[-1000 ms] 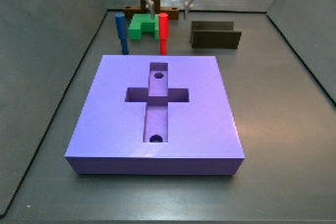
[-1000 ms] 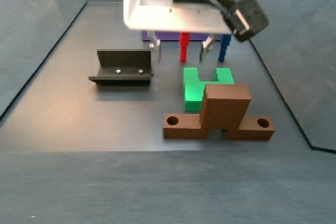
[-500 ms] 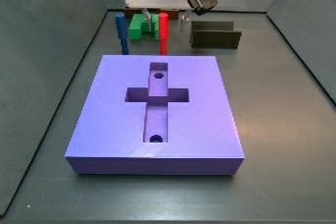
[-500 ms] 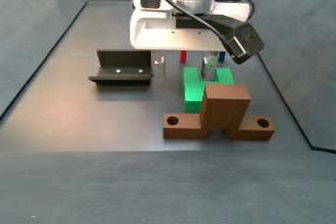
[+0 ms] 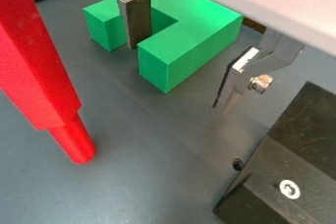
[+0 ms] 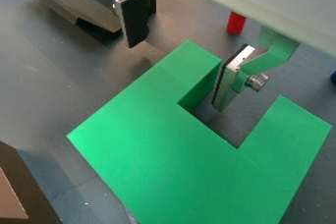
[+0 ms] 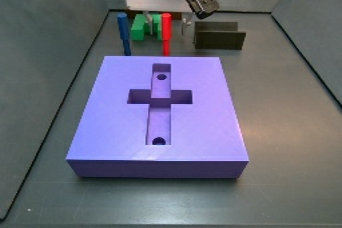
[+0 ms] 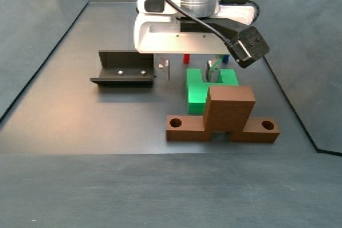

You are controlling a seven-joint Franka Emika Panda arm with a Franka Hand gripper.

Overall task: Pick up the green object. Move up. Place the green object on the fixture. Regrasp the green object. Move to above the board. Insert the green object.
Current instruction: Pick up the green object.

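Reading left to right across the side views:
Blue peg (image 7: 122,30): upright at the far left of the back row, near the rear wall.
Green object (image 7: 144,29): on the floor just right of the blue peg; in a side view (image 8: 203,85) it lies directly behind the brown wooden stand (image 8: 226,117).
Red peg (image 7: 166,32): upright just beside the green object.
Gripper (image 5: 184,60): low over the green object (image 5: 168,34), jaws spread apart and holding nothing; one silver finger (image 6: 133,12) hangs outside a prong, one finger (image 6: 238,77) sits in the notch between the prongs.
Fixture (image 7: 218,36): right of the pegs at the back, apart from the green object; also seen at (image 8: 123,69).
Board (image 7: 162,113): purple slab in the foreground, cross cutout and both round holes empty.
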